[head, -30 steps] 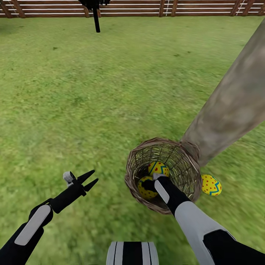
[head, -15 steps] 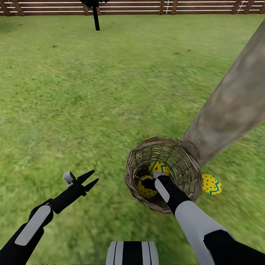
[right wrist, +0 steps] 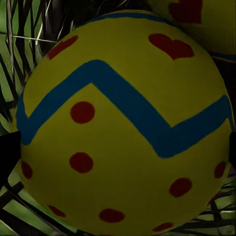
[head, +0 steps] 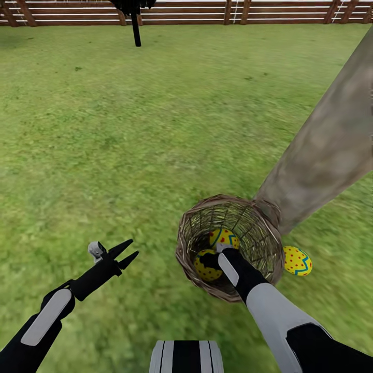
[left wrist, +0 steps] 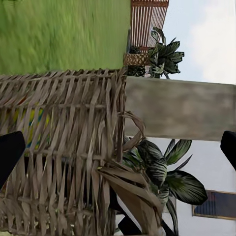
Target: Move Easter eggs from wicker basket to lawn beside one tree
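Nearest the robot, the left hand [head: 126, 252] hangs over bare lawn [head: 129, 134] with its two fingers spread apart and nothing between them, well to the left of the wicker basket [head: 185, 243]. The right hand [head: 211, 257] reaches down into the basket and sits against the nearer egg [head: 205, 270]; in the right wrist view that egg [right wrist: 123, 123] lies between dark fingertips [right wrist: 7, 155] at both edges, but whether they pinch it I cannot tell. A second egg [head: 224, 238] lies in the basket just behind. The third egg [head: 297, 260] rests on the grass just beside the basket, near the tree [head: 331, 140]. Farthest off, a wooden fence [head: 207, 11] borders the lawn.
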`<state>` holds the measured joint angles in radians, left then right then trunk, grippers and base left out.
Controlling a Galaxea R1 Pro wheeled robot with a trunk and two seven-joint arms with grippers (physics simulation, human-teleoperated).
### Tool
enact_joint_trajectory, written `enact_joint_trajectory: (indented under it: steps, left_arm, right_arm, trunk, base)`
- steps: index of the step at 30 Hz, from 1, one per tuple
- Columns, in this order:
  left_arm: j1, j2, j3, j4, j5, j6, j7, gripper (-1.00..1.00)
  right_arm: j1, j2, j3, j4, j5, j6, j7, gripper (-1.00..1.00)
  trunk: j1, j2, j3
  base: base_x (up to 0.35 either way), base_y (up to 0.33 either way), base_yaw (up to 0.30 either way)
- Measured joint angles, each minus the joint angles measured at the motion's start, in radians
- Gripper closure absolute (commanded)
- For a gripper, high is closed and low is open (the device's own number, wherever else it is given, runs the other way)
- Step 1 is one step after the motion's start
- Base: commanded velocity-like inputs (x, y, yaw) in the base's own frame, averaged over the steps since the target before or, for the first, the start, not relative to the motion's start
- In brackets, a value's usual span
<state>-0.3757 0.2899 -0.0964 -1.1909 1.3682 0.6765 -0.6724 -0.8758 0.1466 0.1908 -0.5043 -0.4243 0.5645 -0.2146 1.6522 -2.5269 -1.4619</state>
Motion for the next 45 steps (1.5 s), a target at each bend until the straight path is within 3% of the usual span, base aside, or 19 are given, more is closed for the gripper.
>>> enact_joint_trajectory:
  steps: [10, 15, 45]
  left_arm:
    - [0.0, -0.002, 0.0, 0.002, 0.001, 0.0, 0.0, -1.0]
    - [0.0, -0.003, 0.0, 0.002, -0.001, 0.0, 0.001, -1.0]
    - [0.0, -0.003, 0.001, 0.002, -0.001, 0.0, 0.001, -1.0]
  right_arm:
    - [0.0, 0.0, -0.001, 0.017, 0.005, 0.0, -0.001, 1.0]
    - [0.001, 0.0, -0.002, 0.052, 0.009, 0.002, -0.002, 1.0]
    - [0.001, 0.001, -0.001, 0.053, 0.006, 0.001, -0.001, 1.0]
  trunk:
    - [-0.001, 0.0, 0.008]
    - [-0.003, 0.002, 0.027]
    - [-0.016, 0.009, 0.143]
  base:
    - [0.0, 0.0, 0.0]
    - [0.0, 0.0, 0.0]
    - [0.0, 0.0, 0.0]
